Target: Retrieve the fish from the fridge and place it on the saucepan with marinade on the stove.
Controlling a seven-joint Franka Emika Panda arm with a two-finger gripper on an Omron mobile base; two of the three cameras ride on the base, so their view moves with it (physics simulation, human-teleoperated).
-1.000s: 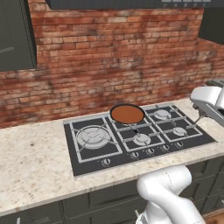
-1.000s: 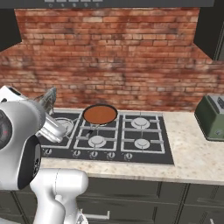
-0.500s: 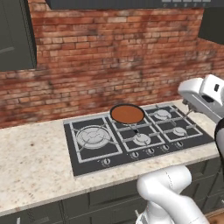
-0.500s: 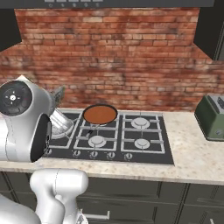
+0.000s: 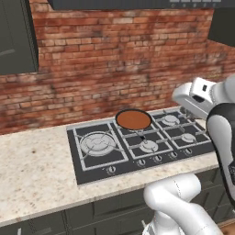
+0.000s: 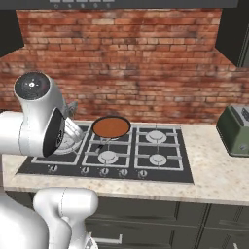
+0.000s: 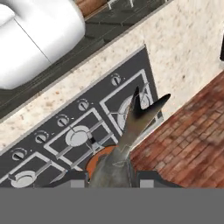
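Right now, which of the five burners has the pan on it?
The back middle burner: the black pan with reddish sauce sits there, against the brick wall side of the stove. The other four are bare.

Counter point(image 5: 36, 174): you have a speckled beige worktop running along the brick wall.
Stove point(image 5: 98, 160): black gas cooktop set into your counter, knobs along its front edge.
Saucepan point(image 5: 133, 120): sits on a rear burner, marinade point(image 6: 111, 127) inside.
Toaster point(image 6: 236, 130): green, on the counter well right of your stove.
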